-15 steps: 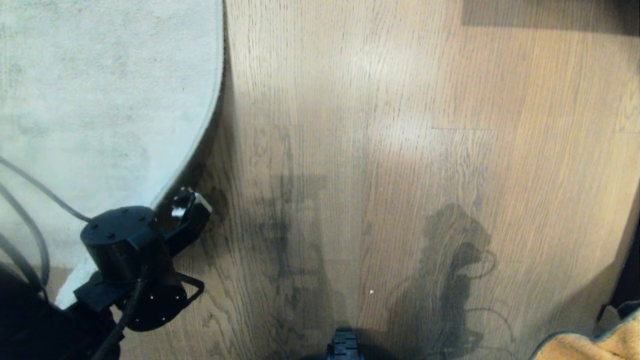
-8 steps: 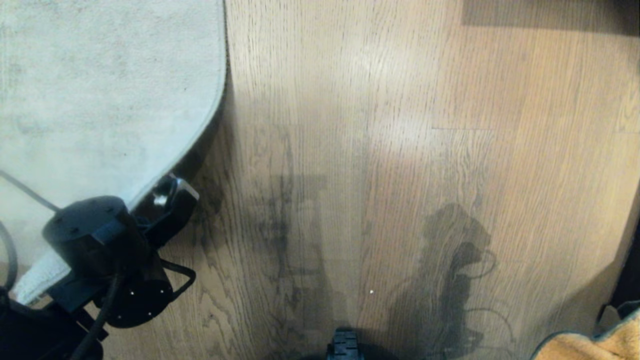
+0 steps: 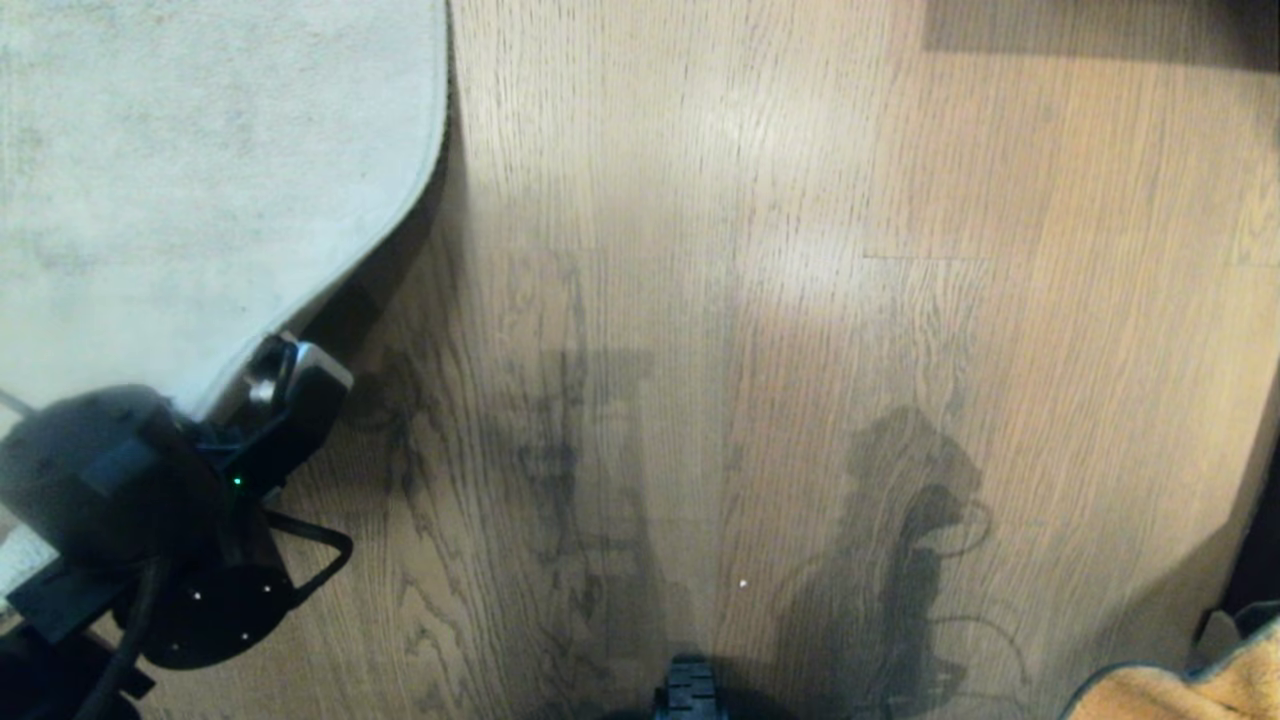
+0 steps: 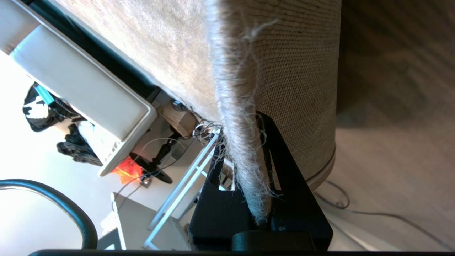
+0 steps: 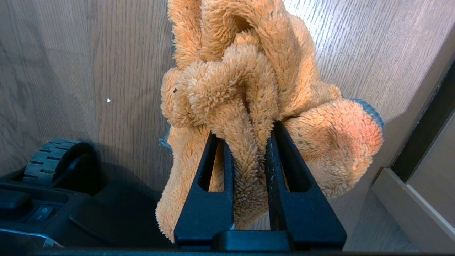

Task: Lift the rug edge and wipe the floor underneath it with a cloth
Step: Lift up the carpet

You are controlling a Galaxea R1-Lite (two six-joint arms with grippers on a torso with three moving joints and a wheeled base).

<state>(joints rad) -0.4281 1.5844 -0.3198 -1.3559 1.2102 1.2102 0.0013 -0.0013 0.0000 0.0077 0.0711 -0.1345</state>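
meanwhile the rug edge (image 4: 245, 106) runs lengthwise through the left end effector (image 4: 245, 167).

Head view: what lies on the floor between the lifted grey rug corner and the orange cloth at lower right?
Only bare oak-look plank floor with shadows separates the pale grey rug edge from the fluffy orange cloth.

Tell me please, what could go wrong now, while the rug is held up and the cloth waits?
1. The left gripper pinches only the thin frayed border of the pale grey short-pile rug edge; the heavy rug could slip out.
2. The right gripper clamps just one fold of the fluffy orange microfibre cloth; rubbing might pull it loose.
3. The lifted gap over the light brown wood-plank floor looks low, so the right arm could bump the rug.
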